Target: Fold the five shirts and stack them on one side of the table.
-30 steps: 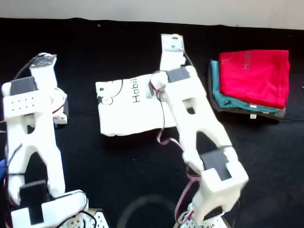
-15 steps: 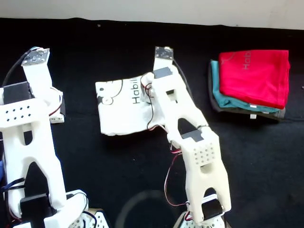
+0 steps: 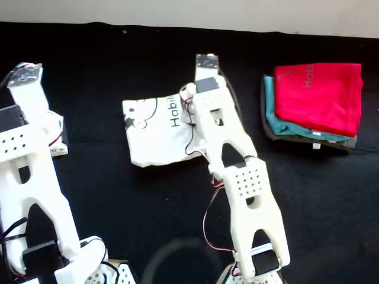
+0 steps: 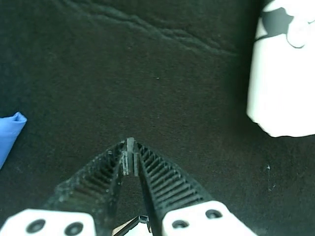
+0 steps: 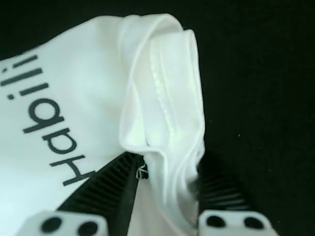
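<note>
White shirt (image 3: 157,127) is lying folded mid-desk (image 3: 118,201), and the right jaws are pinching its bunched edge on the side facing the stack (image 3: 311,103) (red on top, teal and grey beneath). The step in hand is looking like the tidying of that edge where it lies, so the next move is calling for a release without the fold slipping open. Left jaws are sitting closed on nothing, near a blue shirt (image 4: 10,132)

The black table (image 3: 118,59) carries a folded white shirt (image 3: 157,130), one edge lying between the right gripper (image 5: 172,160) jaws. A stack (image 3: 314,97) of folded shirts lies well apart, to those jaws' right. A blue cloth (image 4: 10,130) lies near the left gripper (image 4: 130,145) jaws, on the side away from the white shirt.
</note>
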